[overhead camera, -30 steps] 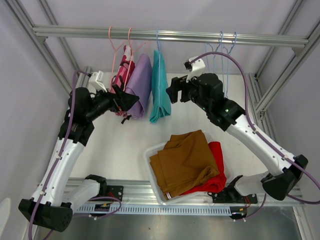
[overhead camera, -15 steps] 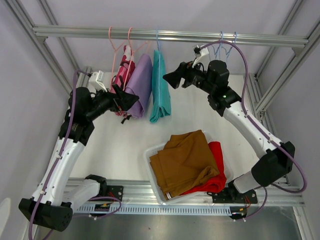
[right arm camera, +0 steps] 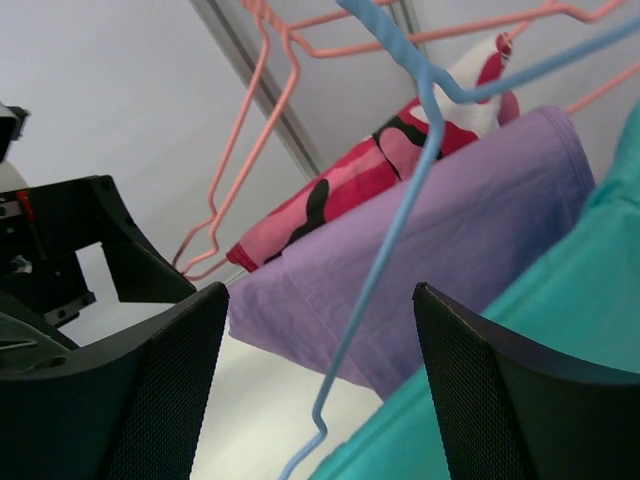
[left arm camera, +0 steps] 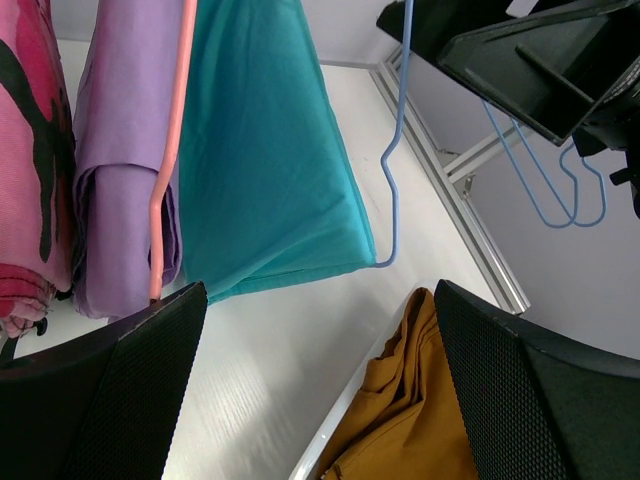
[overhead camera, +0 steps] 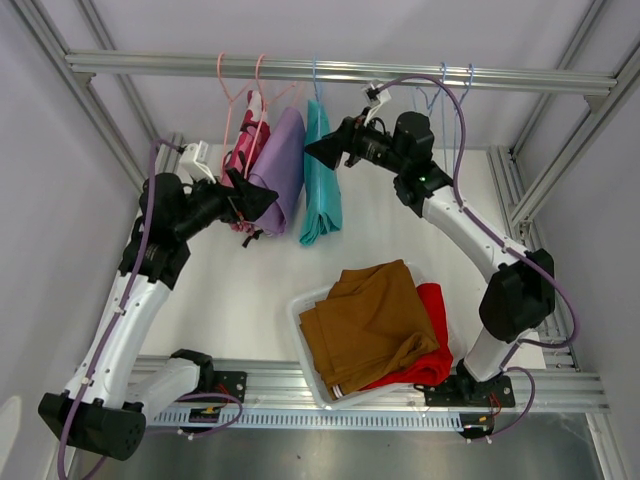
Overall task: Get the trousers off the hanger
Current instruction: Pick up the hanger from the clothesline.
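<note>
Above the white counter point(overhead camera: 250, 290), the teal trousers point(overhead camera: 320, 190) are hanging on a blue hanger point(right arm camera: 430, 78) beside the right end effector point(overhead camera: 318, 152), which is hovering with fingers apart and risking pinching wire instead of cloth, unhooking the hanger.

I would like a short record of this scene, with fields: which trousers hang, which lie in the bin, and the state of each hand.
On hangers: pink camouflage trousers, lilac trousers, teal trousers
In the white bin: mustard-brown trousers lying partly over red trousers
Empty hangers: blue hangers, at the right of the rail
Left hand: open, beside the lilac trousers
Right hand: open, near the top of the teal trousers, holding nothing
</note>
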Motion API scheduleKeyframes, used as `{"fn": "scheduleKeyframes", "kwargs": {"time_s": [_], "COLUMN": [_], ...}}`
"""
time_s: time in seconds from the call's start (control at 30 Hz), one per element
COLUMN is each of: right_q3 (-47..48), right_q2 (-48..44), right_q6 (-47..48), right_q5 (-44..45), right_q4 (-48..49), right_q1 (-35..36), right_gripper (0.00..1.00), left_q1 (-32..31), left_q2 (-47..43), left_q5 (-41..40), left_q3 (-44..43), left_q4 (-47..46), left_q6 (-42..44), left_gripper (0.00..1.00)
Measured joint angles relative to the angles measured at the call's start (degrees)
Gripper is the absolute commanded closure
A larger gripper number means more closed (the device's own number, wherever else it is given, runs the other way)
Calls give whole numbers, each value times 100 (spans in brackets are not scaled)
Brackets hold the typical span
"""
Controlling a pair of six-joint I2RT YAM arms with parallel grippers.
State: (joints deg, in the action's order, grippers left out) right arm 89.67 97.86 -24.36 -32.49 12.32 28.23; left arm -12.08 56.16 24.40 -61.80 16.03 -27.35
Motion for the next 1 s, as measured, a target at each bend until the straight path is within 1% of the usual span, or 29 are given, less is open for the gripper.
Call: {"fn": "scheduleKeyframes", "kwargs": {"time_s": [0.03,0.1,0.17,0.23,0.27,0.33,0.4,0.53,0.63,0.73,0.83,0.87,0.9,0.93,1.0], "right_q3": [39,101,136,166,166,166,166,166,162,157,151,144,133,122,118], "right_q2": [55,146,232,308,337,376,387,387,387,396,459,492,520,562,651], "right_q6": [-37,-114,-195,-223,-232,-247,-284,-361,-407,-409,-354,-321,-297,-278,-251], "right_q5": [-46,-146,-262,-354,-387,-409,-404,-389,-304,-221,-168,-146,-133,-122,-116], "right_q4": [116,328,557,723,791,905,946,968,988,997,1121,1191,1248,1318,1464], "right_q1": [15,31,42,52,57,70,87,107,136,160,175,186,199,212,247], "right_gripper": [23,30,35,37,40,42,47,47,45,47,57,65,69,77,84], "left_q1": [0,0,0,0,0,0,0,0,0,0,0,0,0,0,0], "left_q2": [11,33,37,37,37,37,37,37,37,37,37,42,42,44,44], "left_q5": [-2,-2,-9,-9,-9,-9,-9,-7,-4,-4,-2,-2,-2,-2,-2], "left_q3": [0,0,0,0,0,0,0,0,0,0,0,0,0,0,0], "left_q4": [0,13,42,59,66,87,90,87,90,90,90,90,90,90,90], "left_q6": [0,0,2,2,2,2,2,2,2,2,0,2,0,2,0], "left_gripper": [1,1,1,1,1,1,1,1,0,1,1,1,1,0,1]}}
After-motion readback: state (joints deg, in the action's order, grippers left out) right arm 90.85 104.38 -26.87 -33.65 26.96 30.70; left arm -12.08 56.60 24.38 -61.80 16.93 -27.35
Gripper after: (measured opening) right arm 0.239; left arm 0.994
